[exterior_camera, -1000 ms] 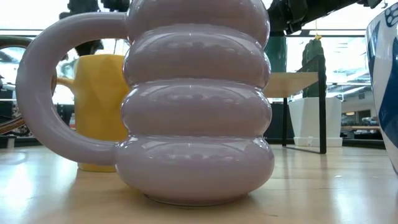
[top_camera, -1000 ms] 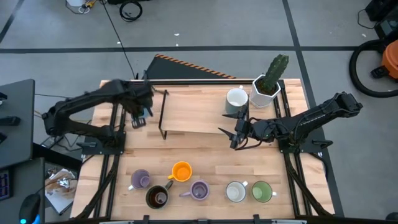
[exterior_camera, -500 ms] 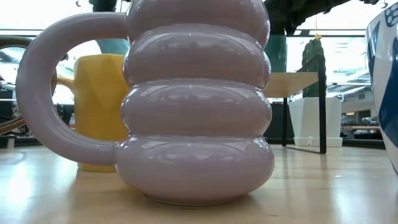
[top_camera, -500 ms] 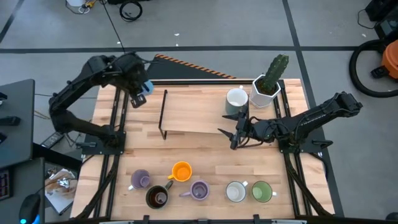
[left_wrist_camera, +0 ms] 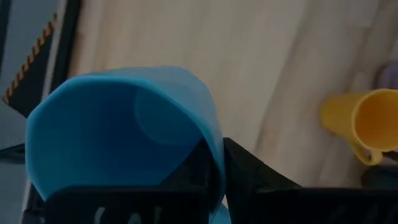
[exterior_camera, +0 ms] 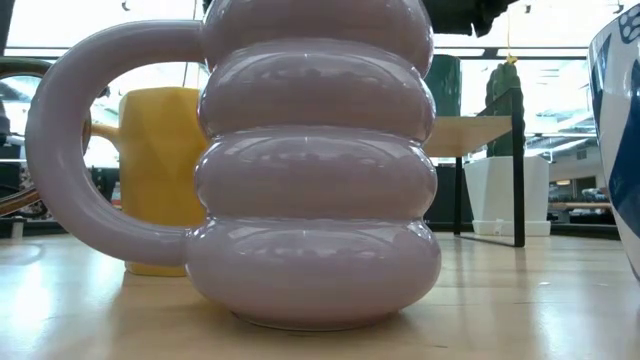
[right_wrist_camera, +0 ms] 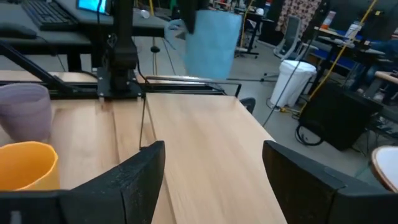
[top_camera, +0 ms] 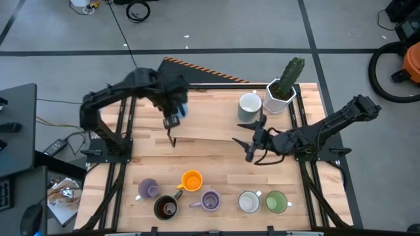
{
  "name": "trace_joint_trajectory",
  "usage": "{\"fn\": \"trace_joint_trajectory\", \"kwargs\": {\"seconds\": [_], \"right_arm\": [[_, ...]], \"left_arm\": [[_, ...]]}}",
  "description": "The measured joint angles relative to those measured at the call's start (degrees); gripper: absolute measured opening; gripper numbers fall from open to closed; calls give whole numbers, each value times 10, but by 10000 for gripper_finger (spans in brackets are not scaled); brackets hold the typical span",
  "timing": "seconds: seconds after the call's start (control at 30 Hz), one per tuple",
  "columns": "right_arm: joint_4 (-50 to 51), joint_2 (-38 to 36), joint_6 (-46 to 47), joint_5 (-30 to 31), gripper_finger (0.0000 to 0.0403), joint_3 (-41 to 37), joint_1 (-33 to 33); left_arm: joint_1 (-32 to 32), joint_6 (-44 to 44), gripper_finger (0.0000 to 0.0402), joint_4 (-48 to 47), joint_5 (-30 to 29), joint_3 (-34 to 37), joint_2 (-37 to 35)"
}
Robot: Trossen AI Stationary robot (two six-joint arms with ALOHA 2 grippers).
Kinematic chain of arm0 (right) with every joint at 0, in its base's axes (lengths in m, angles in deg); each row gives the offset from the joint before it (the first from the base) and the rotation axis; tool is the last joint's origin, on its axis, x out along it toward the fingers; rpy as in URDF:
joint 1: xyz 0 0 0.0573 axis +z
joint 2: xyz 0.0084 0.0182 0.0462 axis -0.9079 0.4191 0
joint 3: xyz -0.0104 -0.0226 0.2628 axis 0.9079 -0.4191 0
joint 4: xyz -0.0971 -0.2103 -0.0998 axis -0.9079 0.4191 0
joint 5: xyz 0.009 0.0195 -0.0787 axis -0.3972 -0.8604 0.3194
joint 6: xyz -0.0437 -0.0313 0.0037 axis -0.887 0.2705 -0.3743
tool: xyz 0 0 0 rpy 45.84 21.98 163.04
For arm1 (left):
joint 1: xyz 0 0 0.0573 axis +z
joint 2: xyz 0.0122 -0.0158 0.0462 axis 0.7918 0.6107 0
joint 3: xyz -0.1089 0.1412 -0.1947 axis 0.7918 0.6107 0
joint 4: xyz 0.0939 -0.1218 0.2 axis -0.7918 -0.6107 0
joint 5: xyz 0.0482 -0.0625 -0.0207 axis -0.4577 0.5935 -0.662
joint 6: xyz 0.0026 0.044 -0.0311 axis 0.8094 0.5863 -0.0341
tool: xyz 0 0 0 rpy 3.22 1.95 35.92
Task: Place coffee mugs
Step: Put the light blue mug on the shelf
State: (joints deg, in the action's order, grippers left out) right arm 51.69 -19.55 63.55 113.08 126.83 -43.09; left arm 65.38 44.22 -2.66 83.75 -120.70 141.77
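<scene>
My left gripper is shut on the blue mug and carries it in the air above the left end of the raised wooden shelf. The right wrist view shows that mug high up. My right gripper is open, high over the table's middle, touching nothing. Along the near edge stand a lavender mug, the dark brown mug, the orange mug, a second lavender mug, a white mug and the green mug. Another green mug stands on the shelf. My left gripper grips the blue mug by its rim wall, one finger inside the mug and the other outside. The mug is lifted clear of the table and the shelf.
The white hexagonal cactus pot stands at the far right, beside the shelf's green mug. The shelf's thin black leg is right under my left gripper. Bare wood lies between the shelf and the near row of mugs. In the low view a lavender mug fills the foreground.
My left gripper, still shut on the blue mug, has swung from the table's left edge toward the far edge and then right, ending over the shelf's left end. My right gripper has shifted slightly toward the near edge.
</scene>
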Motion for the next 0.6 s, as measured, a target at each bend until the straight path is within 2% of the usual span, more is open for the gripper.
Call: {"fn": "trace_joint_trajectory", "kwargs": {"seconds": [0.3, 0.6], "right_arm": [[10, 0, 6, 5, 274, 0, 3], [11, 0, 4, 20, 274, 0, 15]], "left_arm": [[-57, -27, 26, 0, 18, 5, 43], [-58, -54, 26, 15, 18, 62, 42]]}}
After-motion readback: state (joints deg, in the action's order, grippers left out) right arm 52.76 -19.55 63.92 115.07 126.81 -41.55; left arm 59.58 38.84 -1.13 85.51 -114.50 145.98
